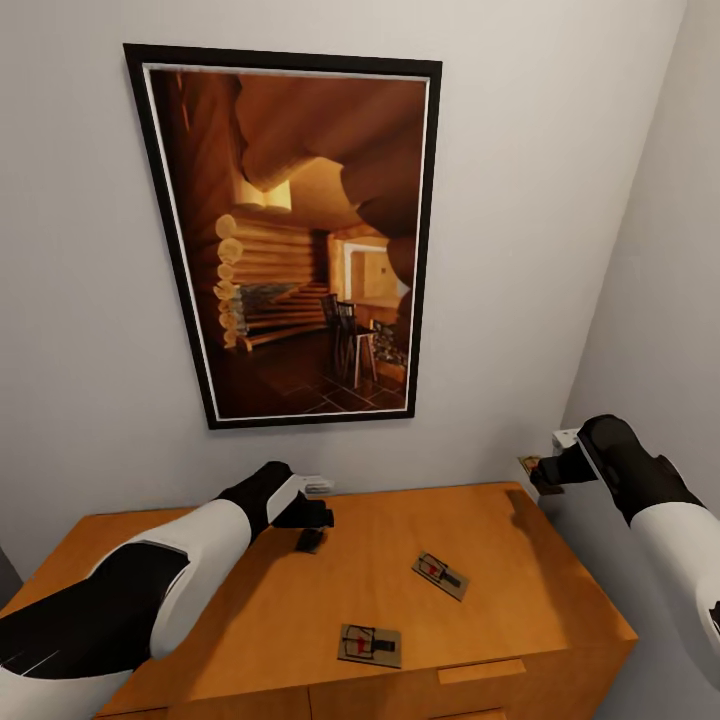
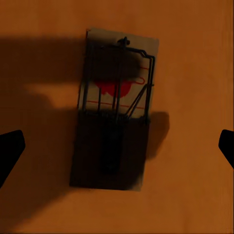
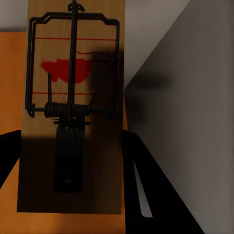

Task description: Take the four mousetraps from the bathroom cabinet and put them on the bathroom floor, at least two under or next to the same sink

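The orange-brown cabinet (image 1: pixel 250 610) fills the lower head view. Two mousetraps lie free on its top, one (image 1: pixel 440 576) right of centre and one (image 1: pixel 369 645) near the front edge. A third mousetrap (image 1: pixel 310 540) lies in shadow near the back, directly under my left gripper (image 1: pixel 312 520). In the left wrist view this mousetrap (image 2: pixel 114 112) lies flat on the wood, and my left gripper (image 2: pixel 118 148) is open with fingertips (image 2: pixel 9 151) far apart on either side. My right gripper (image 1: pixel 545 470) hangs past the cabinet's right back corner, shut on a fourth mousetrap (image 1: pixel 528 465); this mousetrap (image 3: pixel 73 107) sits between its fingers (image 3: pixel 141 165).
A large black-framed picture (image 1: pixel 295 240) hangs on the grey wall behind the cabinet. A second grey wall (image 1: pixel 650 300) runs close along the cabinet's right side. Drawer fronts with a slim handle (image 1: pixel 480 670) show at the cabinet's front.
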{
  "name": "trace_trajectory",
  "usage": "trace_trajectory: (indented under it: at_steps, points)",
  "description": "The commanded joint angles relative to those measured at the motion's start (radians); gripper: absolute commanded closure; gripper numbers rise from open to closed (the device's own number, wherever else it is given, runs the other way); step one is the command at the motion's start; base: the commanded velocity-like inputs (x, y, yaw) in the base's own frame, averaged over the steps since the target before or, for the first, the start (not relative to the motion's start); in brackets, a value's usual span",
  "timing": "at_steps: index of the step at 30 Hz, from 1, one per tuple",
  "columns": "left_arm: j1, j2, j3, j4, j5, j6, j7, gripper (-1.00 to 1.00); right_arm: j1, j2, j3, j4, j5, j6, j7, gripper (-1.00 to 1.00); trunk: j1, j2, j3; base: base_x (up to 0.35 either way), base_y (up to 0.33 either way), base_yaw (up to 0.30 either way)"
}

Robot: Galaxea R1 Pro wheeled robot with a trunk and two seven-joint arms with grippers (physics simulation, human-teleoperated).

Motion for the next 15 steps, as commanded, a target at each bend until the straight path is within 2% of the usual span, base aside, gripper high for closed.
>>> trace_trajectory:
  at_steps: [1,15]
  points:
    - [-0.001,-0.002,-0.009,-0.002,0.010,0.004,0.004,-1.00,-0.001,-0.001,0.004,-0.001,0.008,0.003,0.008,1.00,0.000,-0.002,-0.002,0.000,0.000,0.000]
    - [-0.001,-0.011,-0.014,-0.008,0.009,0.000,-0.001,-1.00,-0.001,-0.001,0.003,0.005,0.008,0.001,0.009,1.00,0.000,-0.002,-0.002,0.000,0.000,0.000]
